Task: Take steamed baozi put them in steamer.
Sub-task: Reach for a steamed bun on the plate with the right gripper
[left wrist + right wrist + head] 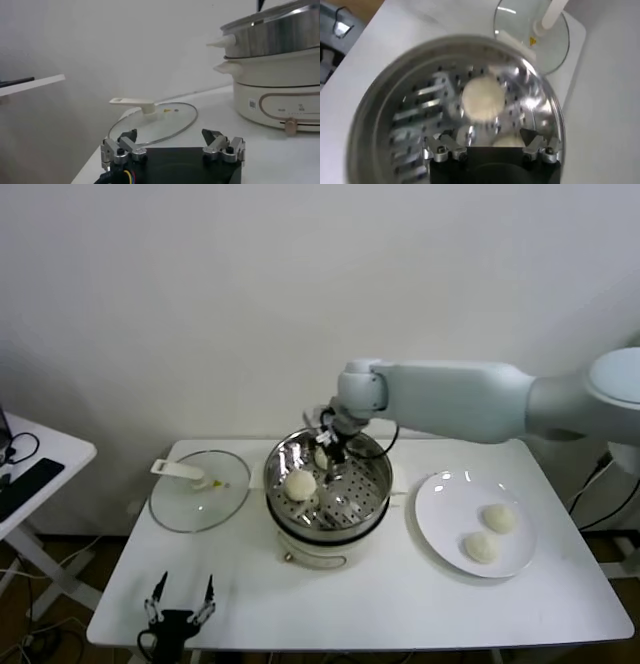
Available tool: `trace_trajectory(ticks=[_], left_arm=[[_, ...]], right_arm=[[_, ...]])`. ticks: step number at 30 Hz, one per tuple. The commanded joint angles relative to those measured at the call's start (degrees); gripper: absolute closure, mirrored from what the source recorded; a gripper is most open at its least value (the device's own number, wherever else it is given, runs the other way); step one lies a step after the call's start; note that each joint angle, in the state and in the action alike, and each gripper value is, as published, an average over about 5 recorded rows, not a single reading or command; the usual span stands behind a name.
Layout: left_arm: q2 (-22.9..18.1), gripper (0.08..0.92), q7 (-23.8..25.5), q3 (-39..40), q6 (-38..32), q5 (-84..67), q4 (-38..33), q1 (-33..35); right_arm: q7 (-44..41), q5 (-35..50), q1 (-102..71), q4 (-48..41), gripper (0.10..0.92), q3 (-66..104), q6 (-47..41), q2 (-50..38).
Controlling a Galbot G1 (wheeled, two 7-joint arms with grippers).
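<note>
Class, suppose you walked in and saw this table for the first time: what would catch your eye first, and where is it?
The long pale right arm reaches in over the shiny steamer at the table's centre, its right gripper open just above a baozi inside. A second bun lies right under the fingers. On the robot's right, a white plate holds two more buns; the glass lid lies on its left.

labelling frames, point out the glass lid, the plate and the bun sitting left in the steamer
glass lid (190, 496): head view, bare glass.
plate (445, 502): head view, bare white surface.
bun (300, 483): head view, domed top, inside the steamer (375, 484).
</note>
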Motion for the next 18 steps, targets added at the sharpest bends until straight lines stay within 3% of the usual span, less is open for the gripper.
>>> trace_trajectory(ticks=[1, 8, 18], left_arm=[[0.07, 0.177, 0.01, -0.08, 0.08, -0.01, 0.08, -0.03], [-0.48, 0.177, -0.11, -0.17, 0.00, -0.04, 0.66, -0.49], [-0.99, 0.177, -0.24, -0.48, 0.02, 0.15, 1.44, -0.60]], right_arm=[[-11.76, 0.68, 14.92, 3.17, 0.203, -13.26, 11.05, -15.86], [-10.01, -4.92, 9.21, 7.51, 0.203, -15.91, 9.80, -26.42], [-5.67, -17.65, -10.61, 6.12, 0.203, -5.04, 6.11, -35.42]])
